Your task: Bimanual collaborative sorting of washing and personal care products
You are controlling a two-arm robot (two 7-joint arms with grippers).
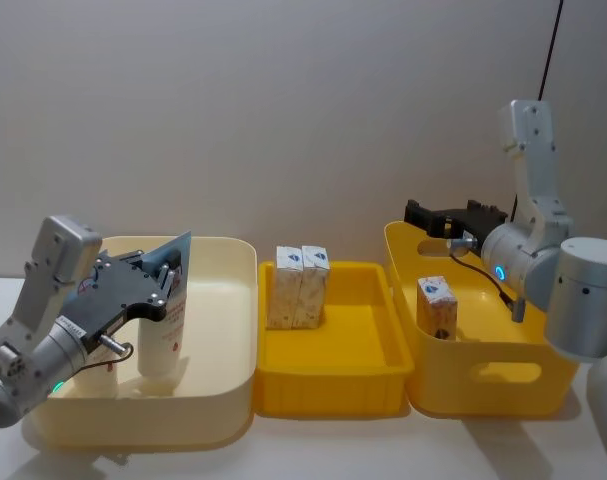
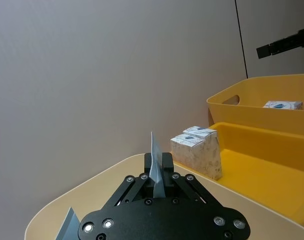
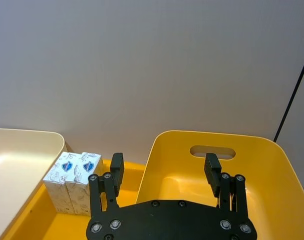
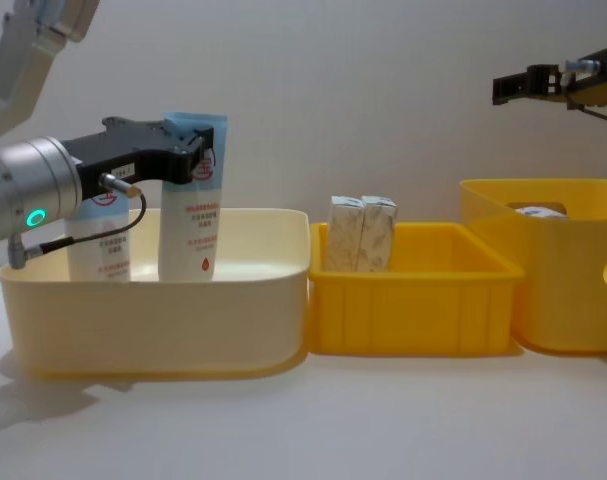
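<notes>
Left gripper (image 4: 195, 152) fingers pinch upright tube (image 4: 191, 235) at its crimped top; right gripper (image 3: 164, 165) fingers gape wide.

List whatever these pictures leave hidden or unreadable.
Second tube: chest view, top hidden behind the left gripper, which is shut on the first tube.
Box in the right bin: chest view, only its top clears the wall.
Tube lettering: too small to read.

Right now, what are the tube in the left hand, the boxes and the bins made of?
Tube: probably soft plastic, smooth printed skin; flat crimped end.
Boxes: matte printed cardboard, it seems; crisp folded edges.
Bins: moulded plastic, slight sheen; rounded rims, one-piece walls.
</notes>
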